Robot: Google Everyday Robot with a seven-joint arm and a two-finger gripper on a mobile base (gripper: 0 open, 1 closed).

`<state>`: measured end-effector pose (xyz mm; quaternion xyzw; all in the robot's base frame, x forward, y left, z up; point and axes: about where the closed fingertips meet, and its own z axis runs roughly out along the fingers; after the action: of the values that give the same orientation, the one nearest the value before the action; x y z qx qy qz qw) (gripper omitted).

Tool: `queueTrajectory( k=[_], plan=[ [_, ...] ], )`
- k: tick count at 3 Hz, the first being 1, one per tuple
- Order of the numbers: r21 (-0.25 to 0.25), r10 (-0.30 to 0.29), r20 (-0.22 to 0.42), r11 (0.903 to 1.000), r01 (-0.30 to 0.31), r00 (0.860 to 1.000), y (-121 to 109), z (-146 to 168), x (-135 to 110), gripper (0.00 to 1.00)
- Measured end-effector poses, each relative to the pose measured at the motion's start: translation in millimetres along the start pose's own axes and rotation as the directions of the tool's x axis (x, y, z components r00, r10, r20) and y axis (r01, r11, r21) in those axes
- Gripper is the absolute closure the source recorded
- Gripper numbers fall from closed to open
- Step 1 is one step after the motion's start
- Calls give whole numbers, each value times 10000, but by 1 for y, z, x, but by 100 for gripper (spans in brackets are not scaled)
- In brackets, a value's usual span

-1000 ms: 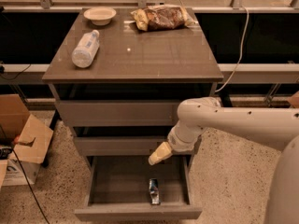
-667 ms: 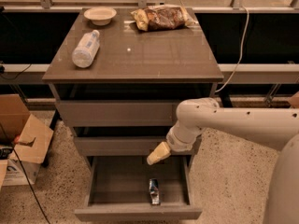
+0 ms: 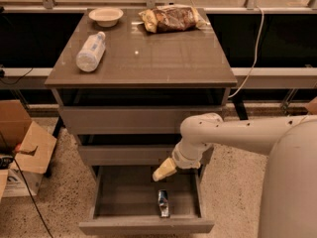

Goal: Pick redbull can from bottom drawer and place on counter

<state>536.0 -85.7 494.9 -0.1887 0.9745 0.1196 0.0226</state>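
The bottom drawer (image 3: 104, 202) stands pulled open at the foot of the cabinet. The redbull can (image 3: 163, 203) lies on its side inside it, near the front and right of the middle. My gripper (image 3: 161, 171) hangs above the drawer's back part, just behind and above the can, apart from it, its pale tips pointing down and left. The white arm reaches in from the right. The counter (image 3: 163, 58) is the glossy grey-brown top of the cabinet.
On the counter lie a clear water bottle (image 3: 90, 52) at the left, a pale bowl (image 3: 106, 16) at the back left and a snack bag (image 3: 171, 18) at the back. A cardboard box (image 3: 27, 150) stands on the floor at the left. A cable (image 3: 253, 53) hangs at the right.
My gripper has moved slightly to the left and down over the open drawer. The can and the counter's objects have not moved.
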Motion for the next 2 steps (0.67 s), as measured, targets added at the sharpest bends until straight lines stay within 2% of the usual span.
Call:
queueTrajectory(
  k=[1, 2],
  plan=[
    [177, 679, -22, 9975, -679, 9977, -3, 33, 7, 0],
    [162, 1345, 50, 9908, -1346, 9909, -9, 66, 4, 0]
  ],
)
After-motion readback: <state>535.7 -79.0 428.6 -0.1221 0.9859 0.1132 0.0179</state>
